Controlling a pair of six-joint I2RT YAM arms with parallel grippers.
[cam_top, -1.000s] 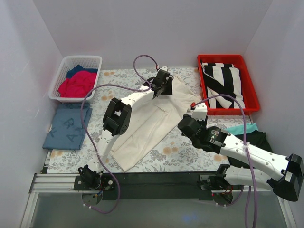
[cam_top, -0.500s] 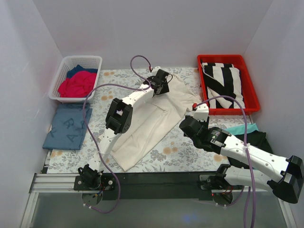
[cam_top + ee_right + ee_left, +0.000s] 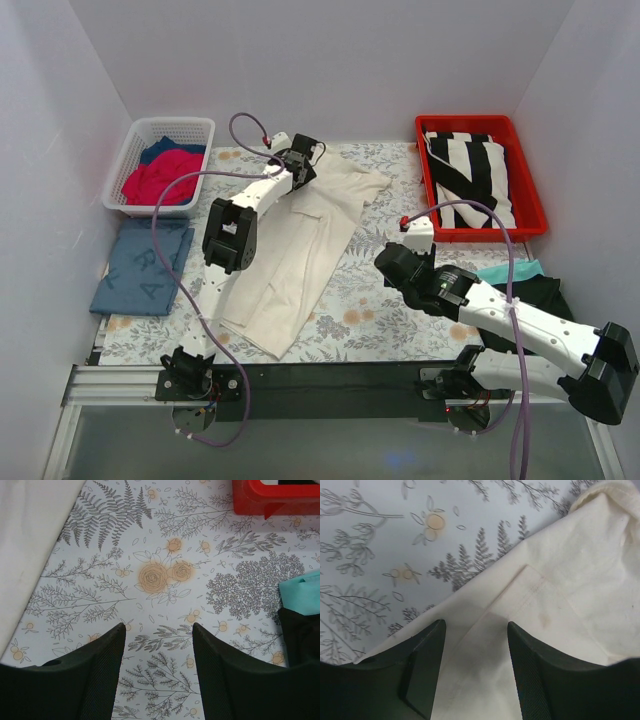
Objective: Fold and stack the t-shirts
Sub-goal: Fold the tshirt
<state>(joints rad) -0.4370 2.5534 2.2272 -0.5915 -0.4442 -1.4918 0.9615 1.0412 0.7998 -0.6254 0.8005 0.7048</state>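
Left gripper (image 3: 475,672) presses down with jaws apart and drags left the far edge of the cream t-shirt (image 3: 310,230), which lies half-folded lengthwise mid-table. The right gripper (image 3: 155,672) is likewise released, holding nothing. One blue shirt (image 3: 140,268) looks folded at left. The shirts in the basket (image 3: 175,122) and the teal-and-black pile (image 3: 535,290) seem untouched.

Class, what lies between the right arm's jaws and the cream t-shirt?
Only bare floral table covering, up to the cream t-shirt at the right wrist view's left edge.
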